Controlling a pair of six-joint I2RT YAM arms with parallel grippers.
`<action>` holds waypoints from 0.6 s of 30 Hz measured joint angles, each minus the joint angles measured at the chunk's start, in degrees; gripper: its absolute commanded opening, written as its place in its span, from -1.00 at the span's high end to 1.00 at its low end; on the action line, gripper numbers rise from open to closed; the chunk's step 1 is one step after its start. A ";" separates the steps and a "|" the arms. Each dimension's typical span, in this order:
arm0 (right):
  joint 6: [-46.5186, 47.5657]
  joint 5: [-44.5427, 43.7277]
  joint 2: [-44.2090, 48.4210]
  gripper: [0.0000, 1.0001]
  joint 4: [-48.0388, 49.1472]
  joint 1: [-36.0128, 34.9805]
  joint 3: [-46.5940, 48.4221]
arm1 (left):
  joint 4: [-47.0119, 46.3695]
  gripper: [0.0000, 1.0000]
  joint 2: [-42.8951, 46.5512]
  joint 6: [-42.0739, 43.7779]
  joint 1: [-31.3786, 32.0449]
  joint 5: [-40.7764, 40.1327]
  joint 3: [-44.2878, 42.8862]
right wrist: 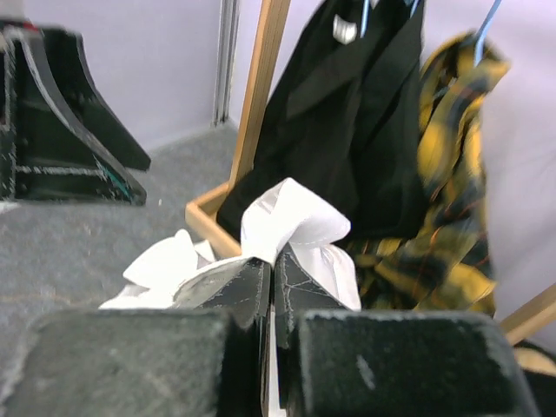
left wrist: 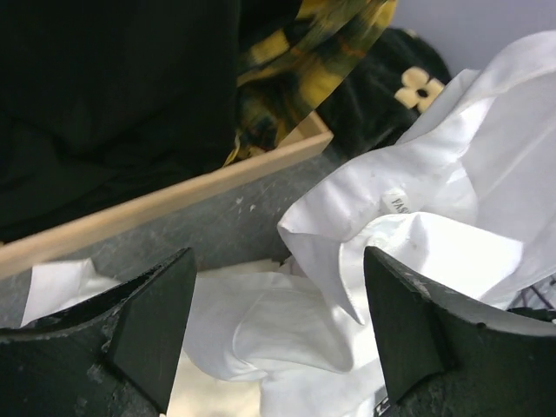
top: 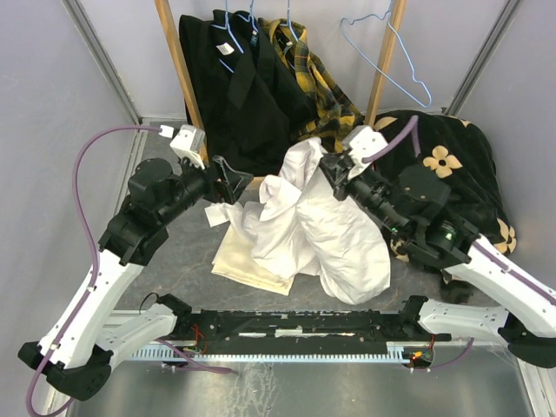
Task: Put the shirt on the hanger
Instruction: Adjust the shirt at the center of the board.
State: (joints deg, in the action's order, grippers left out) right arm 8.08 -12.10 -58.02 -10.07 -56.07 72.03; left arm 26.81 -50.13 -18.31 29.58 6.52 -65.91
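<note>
— Shirt (top: pixel 321 234) where?
— Heaped mid-worktop, one fold pinched tight in the right end effector (top: pixel 331 165) and held up. Hanger (top: pixel 388 62) hanging bare at far right, apart from the black clothes (top: pixel 243 87).
— Left end effector (top: pixel 234 183)?
— Gaping wide, holding nothing, just left of the collar (left wrist: pixel 334 261). Best to close on the collar band rather than loose cloth, then draw the shoulders apart before going for the hanger.
</note>
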 measured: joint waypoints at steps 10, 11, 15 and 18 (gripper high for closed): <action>3.65 1.60 0.04 1.00 0.26 0.00 8.09 | -4.48 -0.62 -1.75 -5.35 0.00 -0.57 -4.07; 3.78 1.62 -0.09 1.00 0.11 0.00 8.09 | -4.79 -0.62 -1.79 -7.37 0.00 -1.40 -3.87; 3.78 1.73 -0.20 1.00 0.15 0.00 7.17 | -6.71 -0.58 -1.40 -15.67 0.00 -3.48 -1.14; 3.76 1.77 -0.20 1.00 0.13 0.00 6.08 | -8.52 -0.47 -1.31 -20.59 0.00 -2.97 1.70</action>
State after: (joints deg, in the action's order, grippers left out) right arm 11.84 -10.33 -58.22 -9.93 -56.07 78.11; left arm 18.28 -51.44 -38.89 29.58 3.55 -64.20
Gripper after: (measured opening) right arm 0.009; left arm 0.777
